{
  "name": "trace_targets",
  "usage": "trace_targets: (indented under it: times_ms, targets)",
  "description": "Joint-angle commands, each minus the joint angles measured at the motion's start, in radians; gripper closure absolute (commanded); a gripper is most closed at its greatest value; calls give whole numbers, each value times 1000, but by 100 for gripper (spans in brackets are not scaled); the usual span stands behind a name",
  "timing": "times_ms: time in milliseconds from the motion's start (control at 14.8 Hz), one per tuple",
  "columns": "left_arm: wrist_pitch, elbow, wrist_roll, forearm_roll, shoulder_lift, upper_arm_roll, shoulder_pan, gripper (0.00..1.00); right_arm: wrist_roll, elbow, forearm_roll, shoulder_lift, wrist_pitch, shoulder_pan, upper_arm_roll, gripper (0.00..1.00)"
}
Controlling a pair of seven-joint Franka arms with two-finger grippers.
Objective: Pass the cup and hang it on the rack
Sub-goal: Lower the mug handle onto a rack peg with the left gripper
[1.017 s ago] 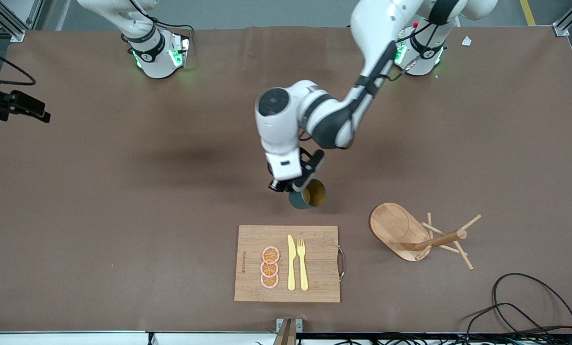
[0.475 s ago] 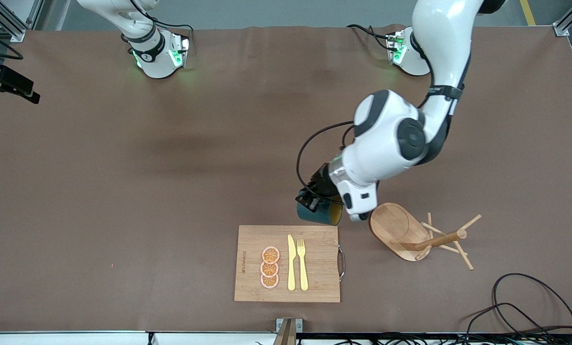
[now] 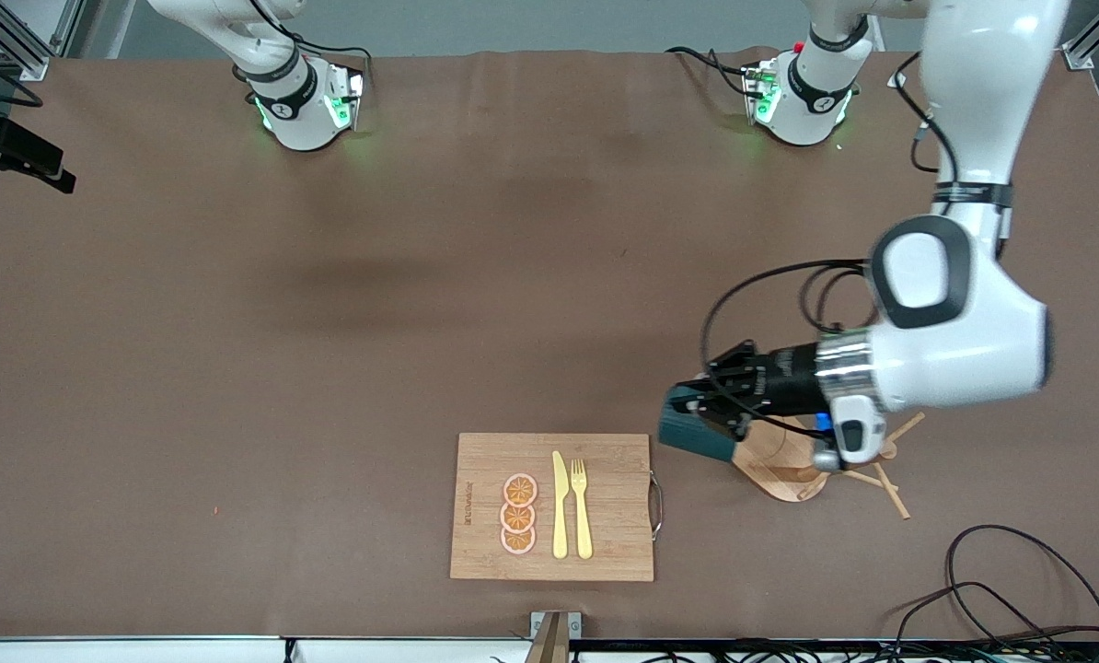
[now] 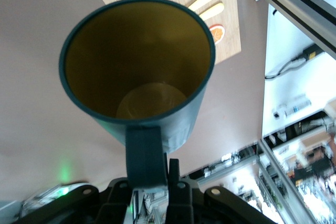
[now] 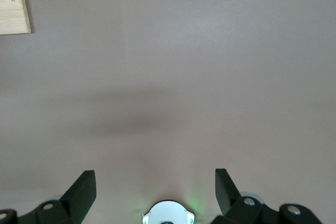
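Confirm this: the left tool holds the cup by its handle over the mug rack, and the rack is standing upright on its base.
Yes. The left tool does grip the cup by its handle, over the rack. And the rack is upright on its base, its post and pegs rising above the table, as the front view shows.

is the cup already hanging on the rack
No, the left gripper holds the cup by its handle in the air over the rack, which stands upright on the table.

End effector (image 5: 155, 190) spread over table (image 5: 184, 77)
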Motion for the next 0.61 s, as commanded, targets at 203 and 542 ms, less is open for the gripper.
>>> trace_targets:
  times_ms: [203,542]
  targets:
    - [-127,-66,227,-103,-26,-51,161,100,6,-7,13,-11,-8,-7,-2,0]
    - [-161,-144,450,-146,-21,-51,247,100,-32,-8,39,-12,14,-5,-2,0]
